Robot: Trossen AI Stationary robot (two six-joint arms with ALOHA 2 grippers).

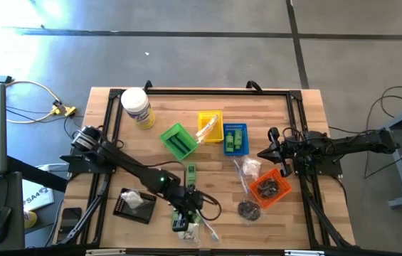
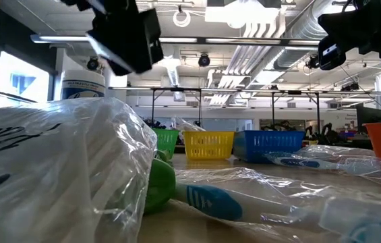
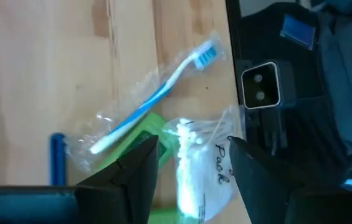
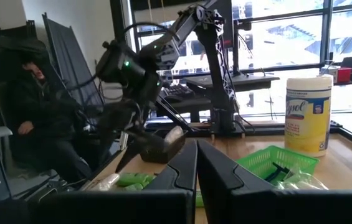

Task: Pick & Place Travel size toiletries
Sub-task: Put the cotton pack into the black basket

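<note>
Left gripper (image 3: 191, 165), jaws open, hovers above a white swab packet (image 3: 194, 168), seemingly ungrasped; closing comes next; right gripper (image 4: 196, 163) shut, empty.

toiletries: bagged cotton swabs (image 3: 191, 171) | wrapped toothbrush (image 3: 151, 99) | lying flat, front table edge

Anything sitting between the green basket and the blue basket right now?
Yes: the yellow basket stands between the green basket and the blue basket, clearest in the high view.

Cotton-swab packet (image 3: 195, 169) beside wrapped toothbrush (image 3: 157, 93), near table's front edge (image 1: 257, 242).
</note>
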